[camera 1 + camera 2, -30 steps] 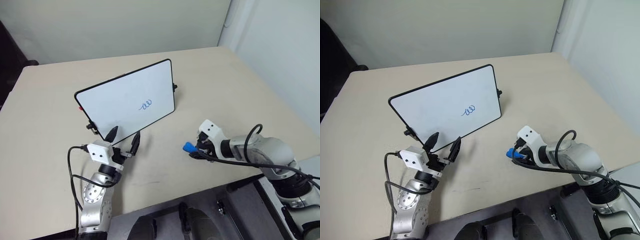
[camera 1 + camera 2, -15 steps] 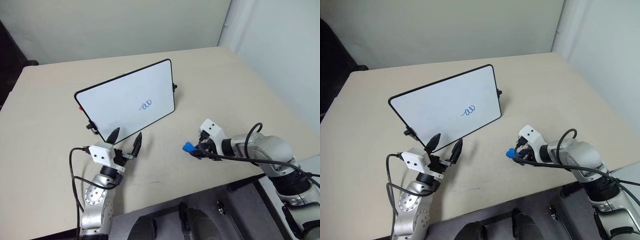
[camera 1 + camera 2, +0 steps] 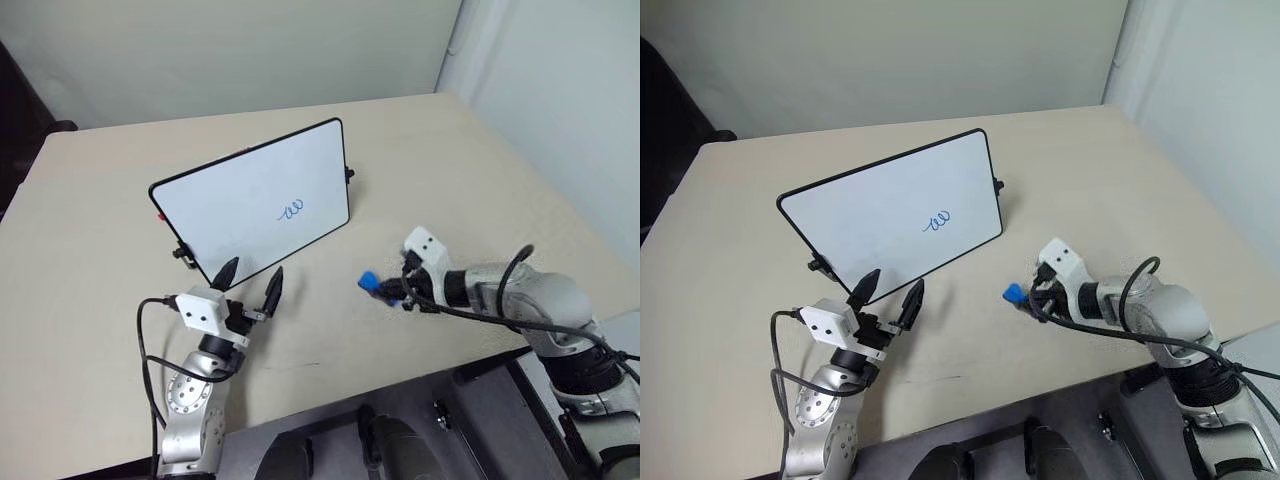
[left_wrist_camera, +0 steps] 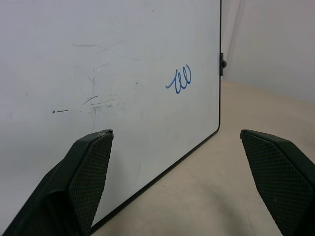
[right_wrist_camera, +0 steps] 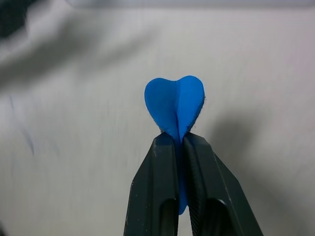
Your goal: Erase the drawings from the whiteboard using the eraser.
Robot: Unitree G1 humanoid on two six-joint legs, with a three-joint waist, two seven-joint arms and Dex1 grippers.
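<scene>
The whiteboard [image 3: 250, 205] stands tilted on the beige table, black-framed, with the drawings [image 3: 292, 209], a small blue squiggle, right of its middle. My left gripper [image 3: 250, 280] is open just in front of the board's lower edge, its fingers [image 4: 86, 172] framing the board and the drawings [image 4: 179, 79]. To the right of the board my right gripper [image 3: 390, 291] is shut on the eraser [image 3: 368, 283], a bright blue block lifted off the table. Squeezed between the fingers [image 5: 160, 187], the eraser [image 5: 175, 105] bulges out past their tips.
The table [image 3: 450, 170] runs on beige around the board, with its front edge near both arms. Faint grey scuffs and a small dash [image 4: 60, 111] mark the board's left part. Pale walls stand behind and to the right.
My right gripper has shut on the eraser, lifted it off the table and turned it a little toward the board. The left gripper has stayed where it was.
</scene>
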